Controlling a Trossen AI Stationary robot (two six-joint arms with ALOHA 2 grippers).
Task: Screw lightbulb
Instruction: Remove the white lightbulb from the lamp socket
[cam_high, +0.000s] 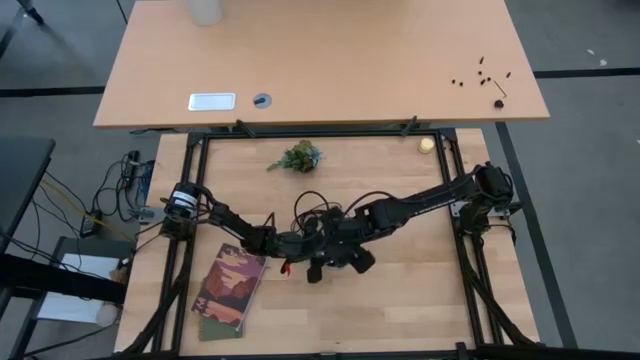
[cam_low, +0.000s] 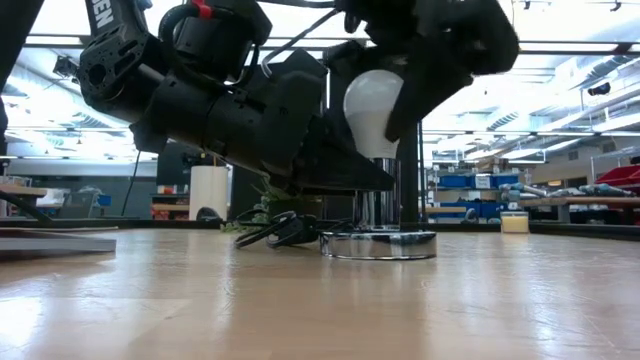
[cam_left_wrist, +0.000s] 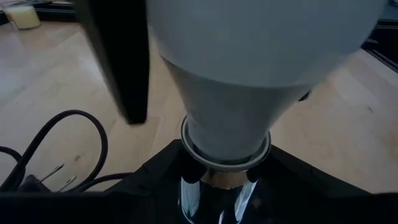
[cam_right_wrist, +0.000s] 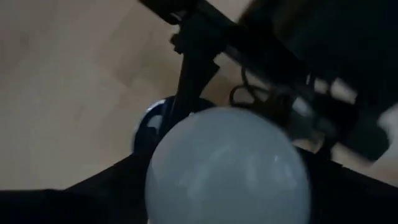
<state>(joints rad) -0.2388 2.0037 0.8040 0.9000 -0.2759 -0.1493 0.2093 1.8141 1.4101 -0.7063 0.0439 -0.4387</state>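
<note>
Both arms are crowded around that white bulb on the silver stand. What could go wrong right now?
1. The lightbulb stands upright in the socket stand, with the right gripper open around it from above. Squeezing or twisting off-axis might crack it or jam the thread.
2. The left gripper appears to brace the stand's neck; if it slips, the stand could spin or tip.
3. The black cord lies beside the base and could snag.

The bulb (cam_low: 372, 108) is frosted white with a silvery-grey base. The disc (cam_low: 378, 244) is shiny silver. The cord (cam_left_wrist: 59, 146) is black. The table (cam_high: 400, 290) is pale wood. Both arms are black.
</note>
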